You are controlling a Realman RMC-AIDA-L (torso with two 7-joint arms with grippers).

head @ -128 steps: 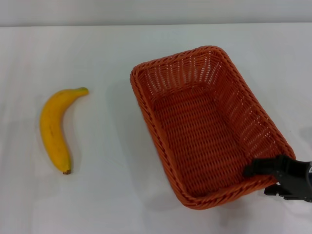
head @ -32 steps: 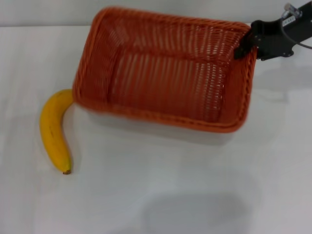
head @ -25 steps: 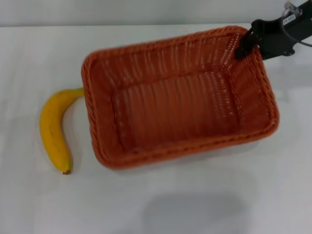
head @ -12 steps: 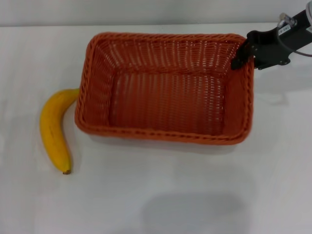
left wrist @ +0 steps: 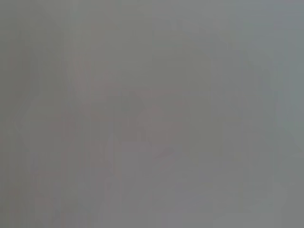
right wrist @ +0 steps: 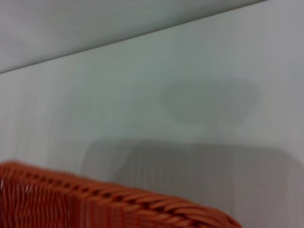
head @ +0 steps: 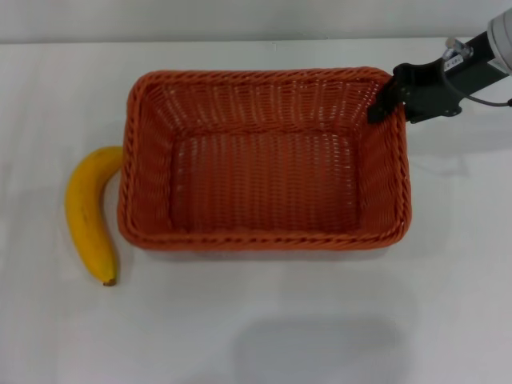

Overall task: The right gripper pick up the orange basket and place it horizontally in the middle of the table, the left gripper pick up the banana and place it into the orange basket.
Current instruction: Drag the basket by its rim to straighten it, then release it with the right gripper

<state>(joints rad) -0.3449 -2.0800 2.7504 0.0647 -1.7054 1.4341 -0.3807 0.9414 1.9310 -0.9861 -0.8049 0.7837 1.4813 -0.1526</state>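
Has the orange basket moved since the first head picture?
Yes. The basket, held at its far right corner by the right gripper, has turned crosswise and shifted left, its rim now over the unmoved banana.

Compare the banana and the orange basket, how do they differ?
The banana is smooth, yellow and curved; the orange basket is woven, burnt orange and rectangular. The basket is far larger. The right end effector is at the basket's far right corner; nothing holds the banana. Both are over the white table, side by side.
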